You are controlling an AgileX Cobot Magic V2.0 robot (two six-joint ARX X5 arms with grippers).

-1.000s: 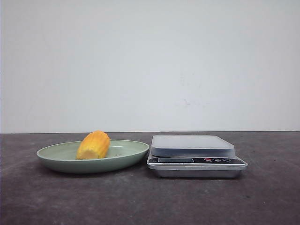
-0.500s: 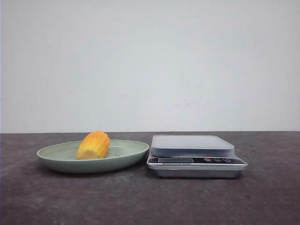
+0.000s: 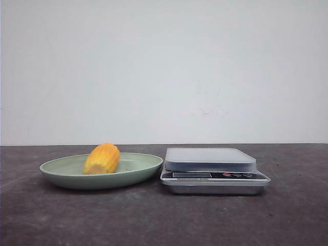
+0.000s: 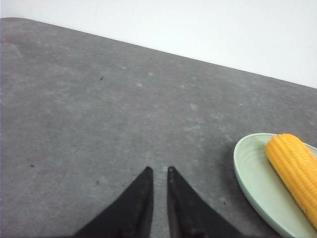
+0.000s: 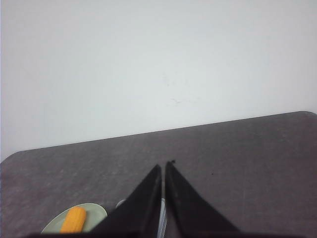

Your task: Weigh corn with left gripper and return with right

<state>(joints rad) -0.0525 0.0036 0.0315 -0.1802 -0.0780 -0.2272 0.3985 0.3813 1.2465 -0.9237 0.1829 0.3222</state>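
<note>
The corn (image 3: pixel 102 159), a short yellow-orange cob piece, lies in the pale green dish (image 3: pixel 66 179) left of the silver scale (image 3: pixel 212 171) in the front view. No gripper shows in the front view. In the left wrist view my left gripper (image 4: pixel 158 170) is shut with only a narrow slit, empty, over bare table, with the dish (image 4: pixel 250 173) and the corn (image 4: pixel 294 171) off to one side. In the right wrist view my right gripper (image 5: pixel 164 164) is shut and empty, high above the table; the corn (image 5: pixel 73 219) and the dish (image 5: pixel 96 212) show small below.
The dark grey table (image 3: pixel 154 220) ends at a white wall behind. The scale's empty weighing platform (image 3: pixel 209 155) stands just right of the dish. A sliver of the scale (image 5: pixel 162 220) shows between the right fingers.
</note>
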